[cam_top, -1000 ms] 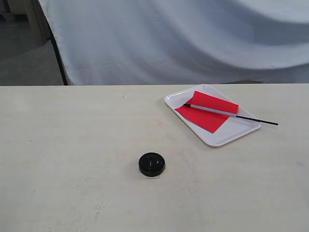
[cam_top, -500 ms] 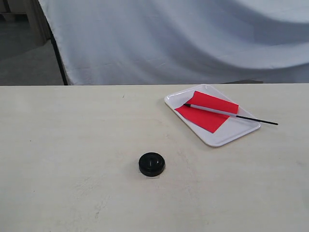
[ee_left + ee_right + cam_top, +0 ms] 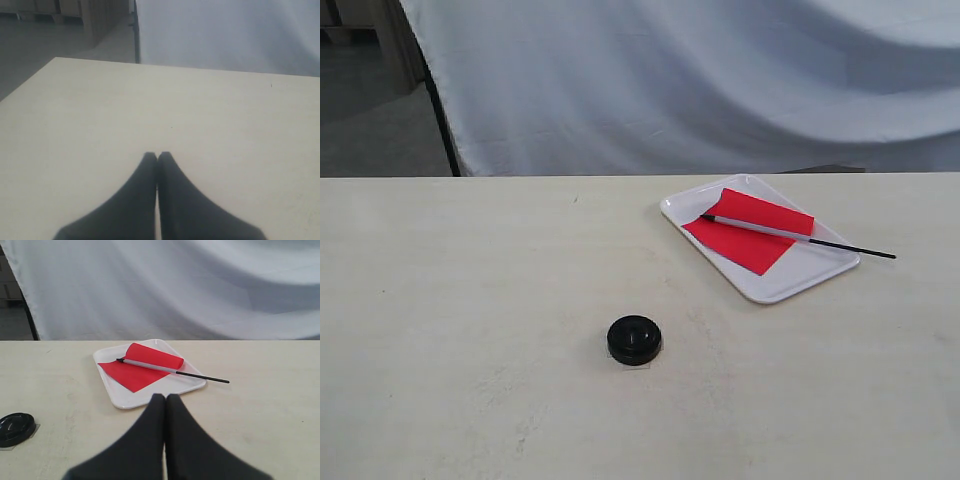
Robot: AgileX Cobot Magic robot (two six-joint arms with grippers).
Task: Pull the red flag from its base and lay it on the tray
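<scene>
The red flag (image 3: 750,231) lies flat on the white tray (image 3: 790,280) at the back right, its black pole end sticking out over the tray's right rim. The black round base (image 3: 634,339) stands alone near the table's middle with nothing in its hole. Neither arm shows in the exterior view. In the right wrist view my right gripper (image 3: 165,398) is shut and holds nothing, a short way in front of the tray (image 3: 125,400), with the flag (image 3: 145,366) and the base (image 3: 16,428) both in sight. My left gripper (image 3: 157,155) is shut over bare table, holding nothing.
A pale wooden table (image 3: 470,300) carries everything. A white cloth backdrop (image 3: 700,80) hangs behind its far edge, and a dark floor gap (image 3: 370,110) shows at the back left.
</scene>
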